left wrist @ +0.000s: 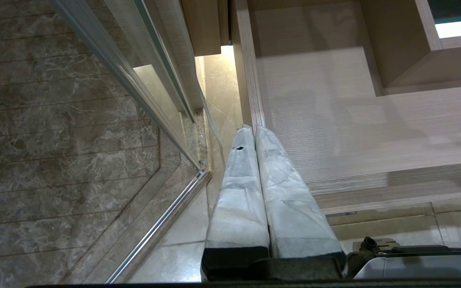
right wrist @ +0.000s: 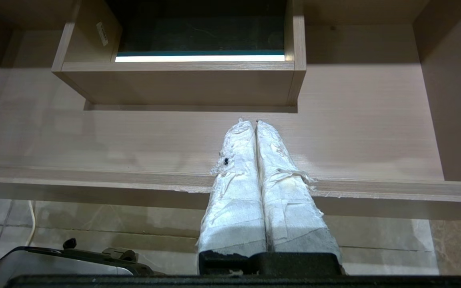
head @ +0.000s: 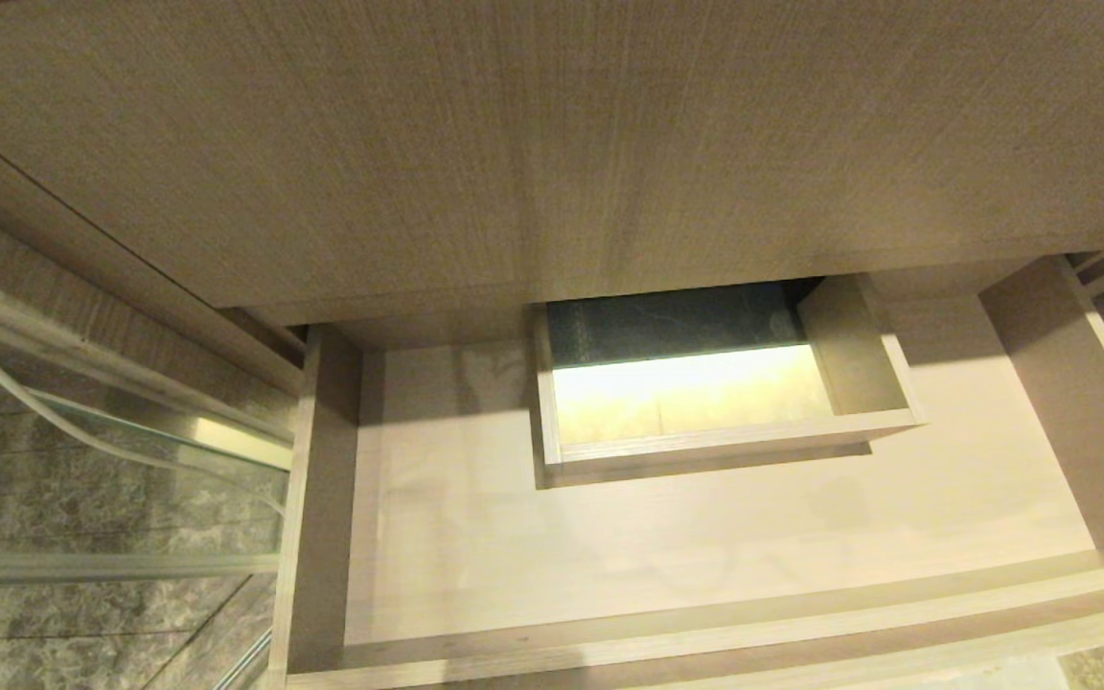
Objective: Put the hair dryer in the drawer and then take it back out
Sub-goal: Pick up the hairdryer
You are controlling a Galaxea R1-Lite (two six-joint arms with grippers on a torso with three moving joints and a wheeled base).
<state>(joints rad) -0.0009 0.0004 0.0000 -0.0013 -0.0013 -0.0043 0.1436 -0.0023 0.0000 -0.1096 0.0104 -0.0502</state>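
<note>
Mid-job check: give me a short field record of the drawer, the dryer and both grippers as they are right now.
drawer: wide shallow light-wood drawer, pulled open, nothing lying on its floor in any view
cut-out: boxed rectangular cut-out in the drawer's middle
hair dryer: not in any view
left gripper: shut, empty, by the drawer's side wall
right gripper: shut, empty, over the drawer's front edge
</note>
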